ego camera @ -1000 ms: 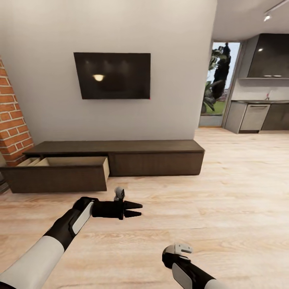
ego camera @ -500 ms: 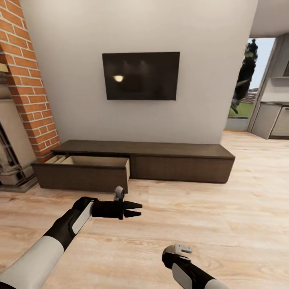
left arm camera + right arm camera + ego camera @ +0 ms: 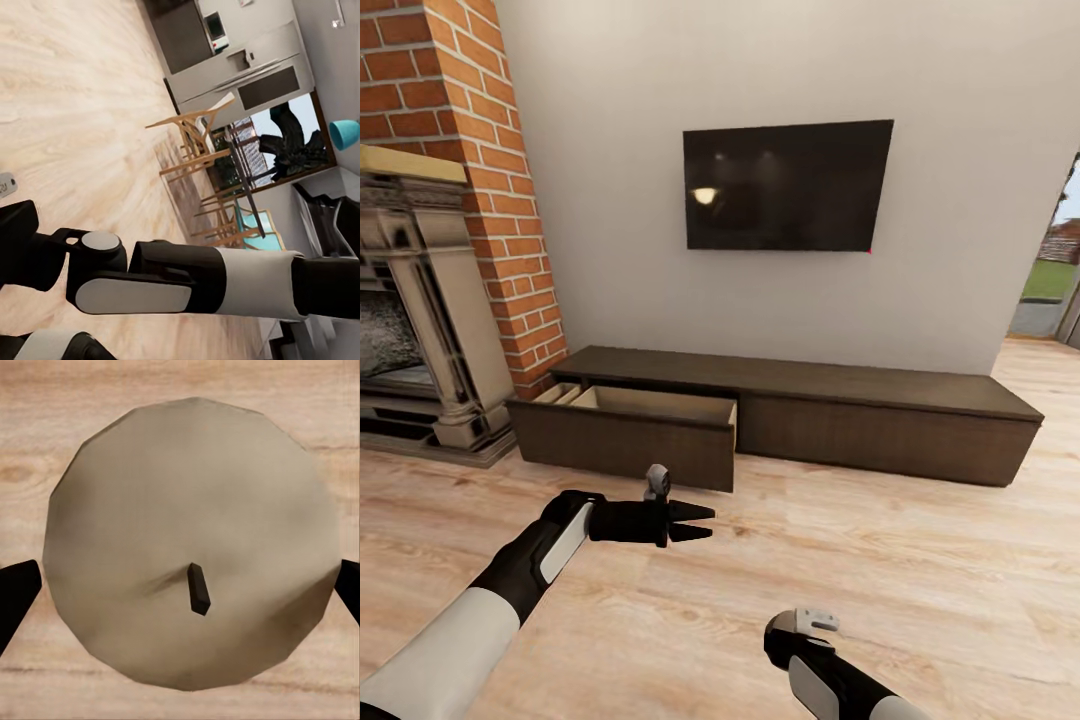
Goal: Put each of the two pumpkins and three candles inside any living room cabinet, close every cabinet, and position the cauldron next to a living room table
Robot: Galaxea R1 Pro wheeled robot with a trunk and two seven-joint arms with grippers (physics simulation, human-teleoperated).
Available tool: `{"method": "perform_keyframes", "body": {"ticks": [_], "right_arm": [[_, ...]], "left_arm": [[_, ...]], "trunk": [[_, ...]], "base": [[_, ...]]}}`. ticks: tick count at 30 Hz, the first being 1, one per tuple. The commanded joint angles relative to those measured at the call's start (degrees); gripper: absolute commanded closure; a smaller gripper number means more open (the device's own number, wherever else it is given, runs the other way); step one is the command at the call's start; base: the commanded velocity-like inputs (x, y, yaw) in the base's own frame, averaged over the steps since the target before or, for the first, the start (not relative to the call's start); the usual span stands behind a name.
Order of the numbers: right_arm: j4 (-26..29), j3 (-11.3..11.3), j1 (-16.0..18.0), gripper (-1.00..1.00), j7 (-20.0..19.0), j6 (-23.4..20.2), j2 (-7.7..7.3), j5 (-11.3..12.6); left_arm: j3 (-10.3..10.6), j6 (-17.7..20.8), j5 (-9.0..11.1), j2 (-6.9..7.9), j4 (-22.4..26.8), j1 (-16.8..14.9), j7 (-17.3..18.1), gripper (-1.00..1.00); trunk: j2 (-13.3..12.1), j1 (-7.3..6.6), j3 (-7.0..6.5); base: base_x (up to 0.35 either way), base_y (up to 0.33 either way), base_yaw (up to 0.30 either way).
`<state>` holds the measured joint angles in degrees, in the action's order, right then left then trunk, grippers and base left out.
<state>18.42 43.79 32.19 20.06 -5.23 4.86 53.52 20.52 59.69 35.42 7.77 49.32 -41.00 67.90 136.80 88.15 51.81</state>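
Note:
The long dark brown cabinet (image 3: 880,420) stands against the wall under the TV, and its left drawer (image 3: 622,446) is pulled out, showing a pale inside. My left gripper (image 3: 710,523) hovers over the floor in front of that drawer, fingers slightly apart and nothing between them. In the right wrist view a cream candle (image 3: 187,510) with a dark wick is seen from above, held between the two black fingertips (image 3: 15,592) of my right gripper (image 3: 182,589). The right wrist (image 3: 805,630) shows low in the head view.
A black TV (image 3: 788,185) hangs on the wall. A brick column (image 3: 490,150) and a stone fireplace (image 3: 420,320) stand left of the cabinet. Light wood floor (image 3: 880,560) spreads in front. The left wrist view shows dining chairs (image 3: 202,150) and a kitchen (image 3: 240,67).
The whole view has swung left: the cabinet and TV now sit further right, and the fireplace has come into view. Both arms keep the same pose.

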Motion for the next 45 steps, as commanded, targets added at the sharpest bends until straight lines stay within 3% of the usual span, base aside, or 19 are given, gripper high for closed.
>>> {"method": "perform_keyframes", "body": {"ticks": [1,15,28,45], "right_arm": [[0.11,0.43,0.07,1.00,0.42,-0.27,-0.03,0.09],[0.04,0.43,0.07,1.00,0.42,-0.28,-0.03,0.09],[0.04,0.43,0.07,1.00,0.38,-0.25,-0.03,0.09],[0.04,0.44,0.07,1.00,0.41,-0.26,-0.03,0.09]], "left_arm": [[0.14,0.31,0.17,0.05,-0.01,-0.04,0.13,-1.00],[0.14,0.31,0.17,0.11,-0.01,-0.04,0.24,-1.00],[0.14,0.31,0.17,0.14,-0.01,-0.04,0.45,-1.00],[0.15,0.31,0.22,0.14,0.06,-0.06,0.68,-1.00]], "trunk": [[0.03,0.01,0.06],[0.03,0.01,0.06],[0.03,0.01,0.06],[0.03,0.01,0.06]], "base": [[0.203,0.286,0.048],[0.218,0.276,-0.001],[0.226,0.270,-0.193],[0.191,0.187,-0.010]]}}
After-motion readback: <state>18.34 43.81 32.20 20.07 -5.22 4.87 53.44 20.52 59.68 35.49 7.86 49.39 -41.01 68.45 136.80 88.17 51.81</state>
